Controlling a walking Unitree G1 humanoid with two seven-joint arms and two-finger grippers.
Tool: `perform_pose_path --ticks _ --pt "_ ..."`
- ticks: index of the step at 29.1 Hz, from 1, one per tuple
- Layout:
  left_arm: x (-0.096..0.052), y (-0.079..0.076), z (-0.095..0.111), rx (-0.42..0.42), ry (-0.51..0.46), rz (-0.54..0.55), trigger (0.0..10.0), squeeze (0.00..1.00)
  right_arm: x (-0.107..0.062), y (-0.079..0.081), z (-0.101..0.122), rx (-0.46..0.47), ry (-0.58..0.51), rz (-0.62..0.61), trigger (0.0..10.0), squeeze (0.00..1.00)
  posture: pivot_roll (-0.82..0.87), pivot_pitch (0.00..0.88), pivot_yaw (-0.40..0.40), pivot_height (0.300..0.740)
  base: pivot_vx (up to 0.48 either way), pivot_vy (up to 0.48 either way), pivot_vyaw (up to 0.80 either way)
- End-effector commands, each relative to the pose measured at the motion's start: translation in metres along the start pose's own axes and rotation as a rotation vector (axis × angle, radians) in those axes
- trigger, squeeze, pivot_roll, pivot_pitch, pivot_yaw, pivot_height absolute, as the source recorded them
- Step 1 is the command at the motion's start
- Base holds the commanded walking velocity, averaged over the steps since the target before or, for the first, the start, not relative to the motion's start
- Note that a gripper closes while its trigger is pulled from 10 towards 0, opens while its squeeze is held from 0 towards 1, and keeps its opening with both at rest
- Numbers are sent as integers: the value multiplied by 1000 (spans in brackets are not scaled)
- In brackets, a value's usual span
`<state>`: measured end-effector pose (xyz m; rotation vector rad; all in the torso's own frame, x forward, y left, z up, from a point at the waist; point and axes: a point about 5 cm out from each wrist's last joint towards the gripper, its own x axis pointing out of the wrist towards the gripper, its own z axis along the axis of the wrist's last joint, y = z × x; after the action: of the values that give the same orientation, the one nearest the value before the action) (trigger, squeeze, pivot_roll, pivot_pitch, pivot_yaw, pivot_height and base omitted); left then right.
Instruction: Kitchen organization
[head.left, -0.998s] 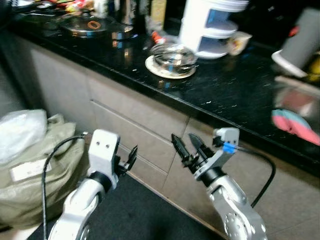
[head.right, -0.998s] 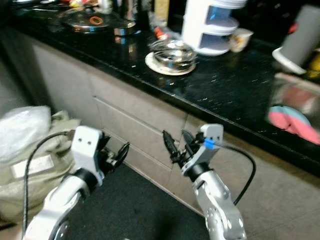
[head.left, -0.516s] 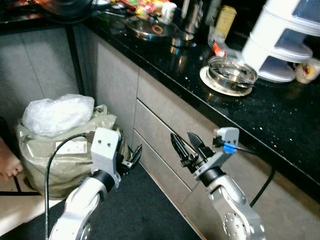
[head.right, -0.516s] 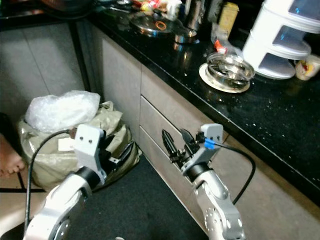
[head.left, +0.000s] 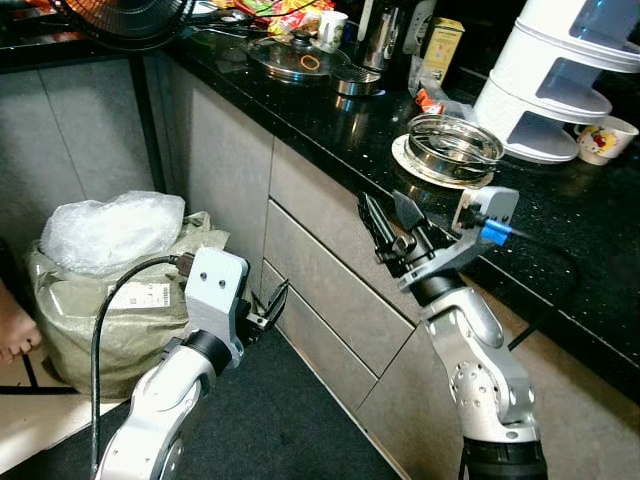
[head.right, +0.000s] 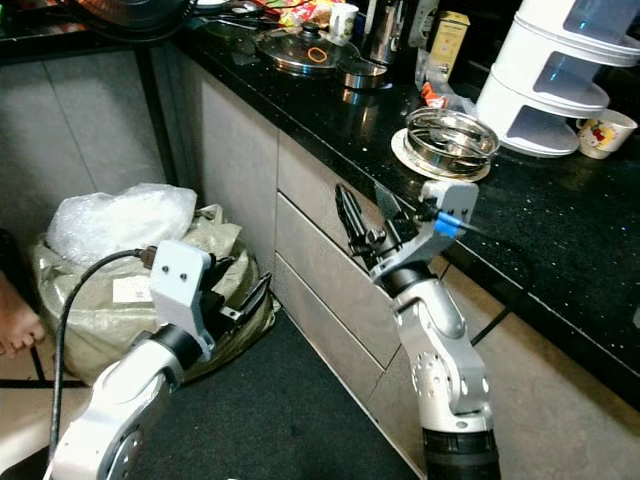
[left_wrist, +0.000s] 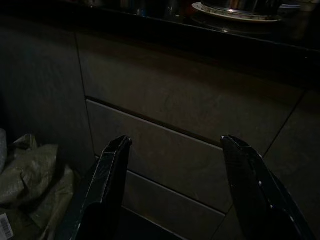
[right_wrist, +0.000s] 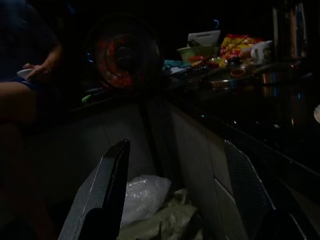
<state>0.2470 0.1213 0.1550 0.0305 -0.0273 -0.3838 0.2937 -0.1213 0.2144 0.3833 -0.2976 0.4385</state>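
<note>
A steel bowl (head.left: 447, 148) sits on a white plate near the front edge of the black counter (head.left: 560, 215). My right gripper (head.left: 383, 206) is raised in front of the counter edge, just left of the bowl, open and holding nothing. My left gripper (head.left: 275, 298) hangs low before the grey drawer fronts (head.left: 330, 285), and the left wrist view shows it (left_wrist: 175, 145) open and empty. A glass pan lid (head.left: 297, 58), a yellow box (head.left: 441, 45), a white tiered container (head.left: 560, 85) and a painted mug (head.left: 606, 140) stand farther back on the counter.
A stuffed olive sack (head.left: 110, 290) topped with clear plastic stands on the floor to the left. A person's foot (head.left: 12, 335) is at the left edge, and a seated person (right_wrist: 25, 85) appears in the right wrist view. A fan (head.left: 125, 15) stands at the counter's far end. A dark mat (head.left: 270, 420) lies below.
The view swung left along the counter, then steadied. My right gripper rose from drawer height up to the counter edge. The left arm stayed low.
</note>
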Motion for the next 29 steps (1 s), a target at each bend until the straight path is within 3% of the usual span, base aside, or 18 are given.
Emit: perform_pose_path --ticks 1,13,29 --pt "0 -3 -1 9 -3 -10 10000 0 2 1 2 0 3 10 10000 0 154 6 -157 740 259 0 0" --pt "3 -5 6 10 -37 -9 10000 0 10 -4 9 -120 18 -15 10000 0 153 7 -157 740 296 0 0" --pt "4 -4 5 11 -42 -15 10000 0 14 -6 11 -121 15 -30 10000 0 155 10 -158 740 337 0 0"
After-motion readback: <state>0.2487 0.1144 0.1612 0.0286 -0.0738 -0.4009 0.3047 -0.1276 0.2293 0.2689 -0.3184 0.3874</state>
